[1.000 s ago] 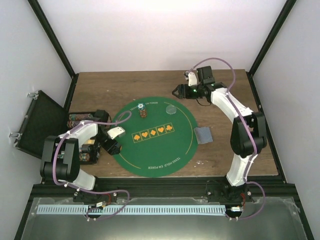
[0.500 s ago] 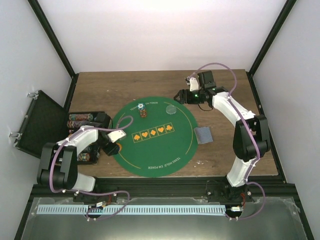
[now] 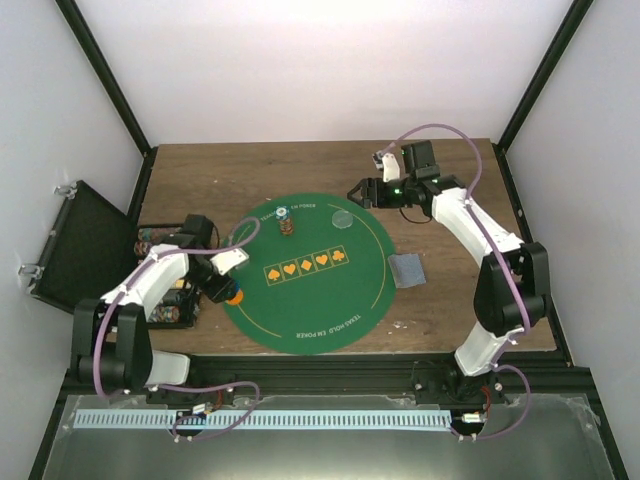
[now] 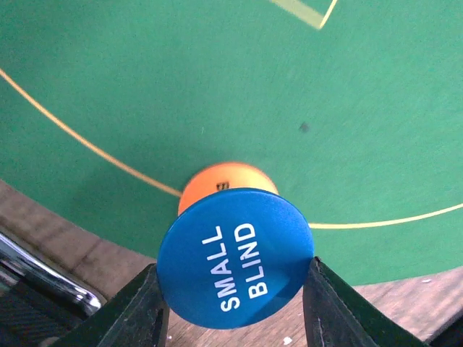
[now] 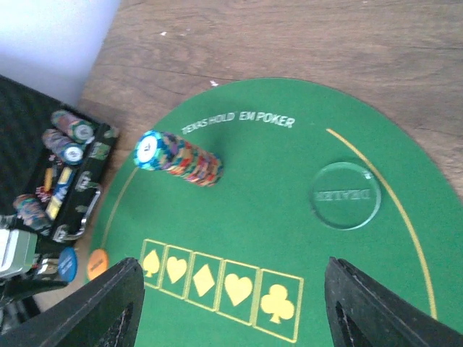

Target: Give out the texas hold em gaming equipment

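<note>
One blue disc (image 4: 236, 258), face up, is pinched by its rim in my left claw (image 4: 236, 303), just short of the orange disc (image 4: 226, 181) lying on the mat's (image 4: 217, 87) left edge, while my right claw (image 5: 231, 307) gapes empty well across the mat.

A brown wooden counter (image 3: 320, 165) sits between plain white walls (image 3: 300, 70), evenly lit. Black posts (image 3: 103, 75) rise at the corners, and a grey metal ledge (image 3: 320, 450) runs along the near edge.

One round green felt mat (image 3: 310, 310), one stack of multicoloured chips (image 5: 184, 160), one clear round dealer disc (image 5: 346, 195), one blue round disc (image 4: 236, 257), one orange round disc (image 4: 224, 181), one grey pile of cards (image 3: 406, 269), one open black case (image 3: 75, 245).
</note>
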